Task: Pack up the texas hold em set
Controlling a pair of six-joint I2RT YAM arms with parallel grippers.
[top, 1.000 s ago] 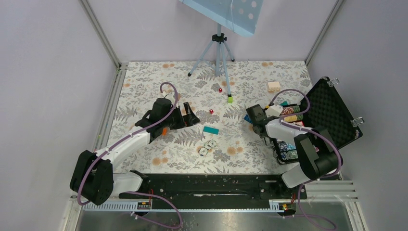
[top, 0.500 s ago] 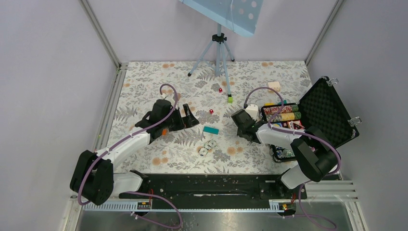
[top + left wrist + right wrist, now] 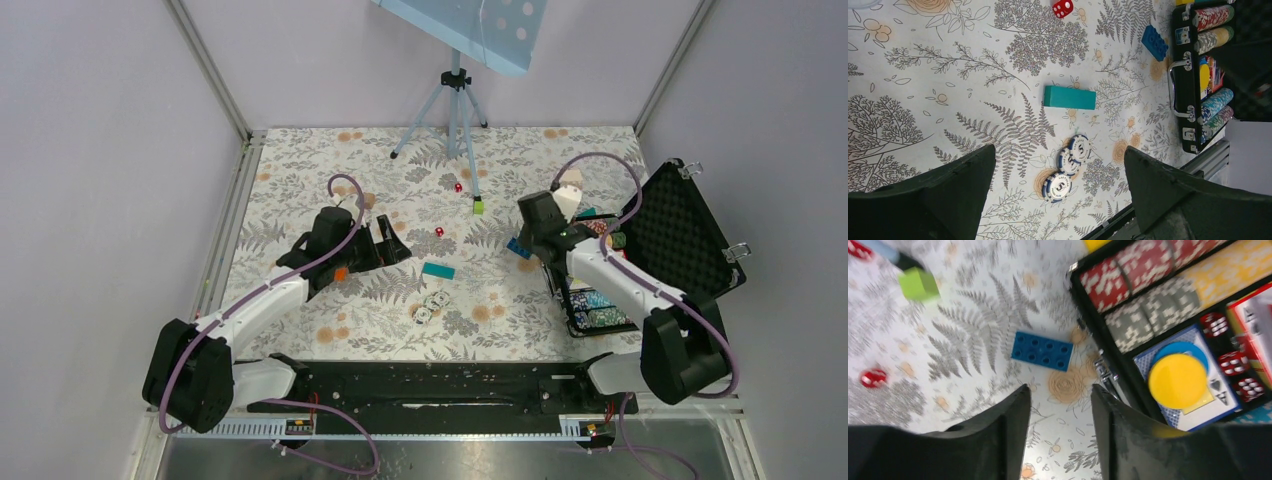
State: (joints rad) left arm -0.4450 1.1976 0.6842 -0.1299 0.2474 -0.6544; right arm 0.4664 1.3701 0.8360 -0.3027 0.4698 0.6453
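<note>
The black poker case [image 3: 690,225] lies open at the right, foam lid back, with rows of chips inside. The right wrist view shows its front wall [image 3: 1088,310], red and grey chip rows [image 3: 1138,270], a yellow dealer disc [image 3: 1178,380] and red dice [image 3: 1215,325]. Three blue-white chips [image 3: 432,305] lie loose on the table, also in the left wrist view [image 3: 1068,167]. Red dice [image 3: 439,231] lie loose mid-table. My left gripper [image 3: 395,242] [image 3: 1059,150] is open and empty, left of the chips. My right gripper [image 3: 538,243] [image 3: 1060,390] is open and empty, beside the case's left edge.
A teal brick [image 3: 437,270] [image 3: 1069,97] lies mid-table. A blue brick [image 3: 518,248] [image 3: 1042,351] lies just left of the case. A green cube [image 3: 478,207] [image 3: 918,284] and a tripod [image 3: 455,110] stand further back. A second loose die [image 3: 458,187] lies by the tripod leg.
My right arm swung left off the case front, then back and away from me to the case's far left corner. The left arm has barely moved.
</note>
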